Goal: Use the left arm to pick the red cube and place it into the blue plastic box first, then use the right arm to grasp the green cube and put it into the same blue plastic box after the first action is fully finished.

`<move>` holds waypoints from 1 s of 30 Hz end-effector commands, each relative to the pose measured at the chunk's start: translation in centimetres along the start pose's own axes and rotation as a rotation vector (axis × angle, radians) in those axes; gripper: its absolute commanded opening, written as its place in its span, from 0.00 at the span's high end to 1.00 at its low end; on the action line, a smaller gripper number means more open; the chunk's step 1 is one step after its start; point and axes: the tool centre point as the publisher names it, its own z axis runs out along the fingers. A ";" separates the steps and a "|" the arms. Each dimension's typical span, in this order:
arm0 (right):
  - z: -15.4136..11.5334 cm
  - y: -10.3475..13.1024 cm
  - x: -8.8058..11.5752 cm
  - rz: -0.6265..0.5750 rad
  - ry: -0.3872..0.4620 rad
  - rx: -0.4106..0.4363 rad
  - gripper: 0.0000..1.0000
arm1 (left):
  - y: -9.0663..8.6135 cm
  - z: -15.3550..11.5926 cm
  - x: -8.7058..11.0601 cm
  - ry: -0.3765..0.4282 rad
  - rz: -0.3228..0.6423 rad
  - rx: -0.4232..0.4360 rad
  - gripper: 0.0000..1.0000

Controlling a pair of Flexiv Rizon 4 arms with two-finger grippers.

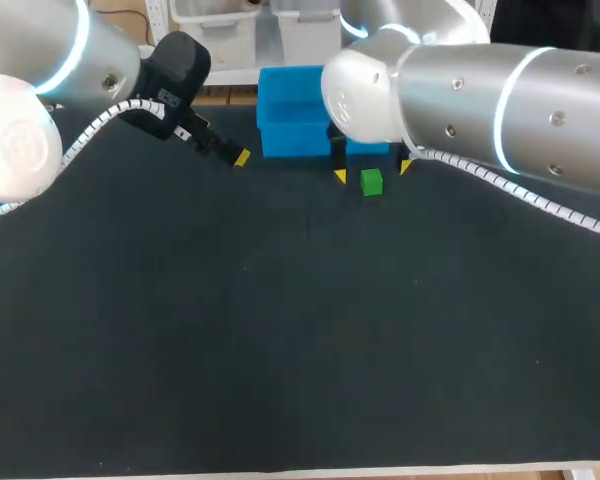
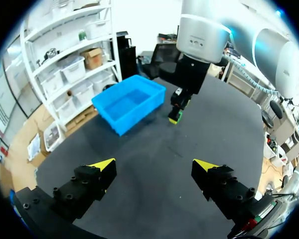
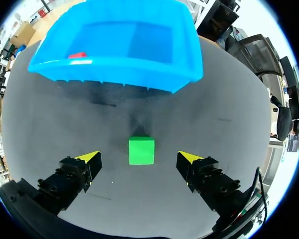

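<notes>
Just beyond green cube [image 3: 141,151], blue plastic box [image 3: 139,79] holds red cube [image 3: 77,55]

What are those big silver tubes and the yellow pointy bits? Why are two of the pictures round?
The silver tubes are robot arms, a left arm and a right arm, at a dark table. Each ends in a gripper, a hand with two yellow-tipped fingers. One picture looks down from above; the round ones come from small cameras on each wrist. On the table are a blue plastic box and a green cube. A red cube lies inside the box. The right gripper is open, with the green cube between its fingers, untouched. The left gripper is open and holds nothing.
</notes>
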 end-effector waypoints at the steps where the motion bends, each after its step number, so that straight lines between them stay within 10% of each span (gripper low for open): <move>1: 0.5 -0.2 0.0 -0.004 -0.001 -0.003 0.00 | 0.1 -0.1 0.2 -0.006 0.004 0.007 0.00; 30: 2.8 -0.2 -0.7 -0.032 -0.016 -0.022 0.00 | 0.1 -0.1 0.2 -0.006 0.004 0.007 0.00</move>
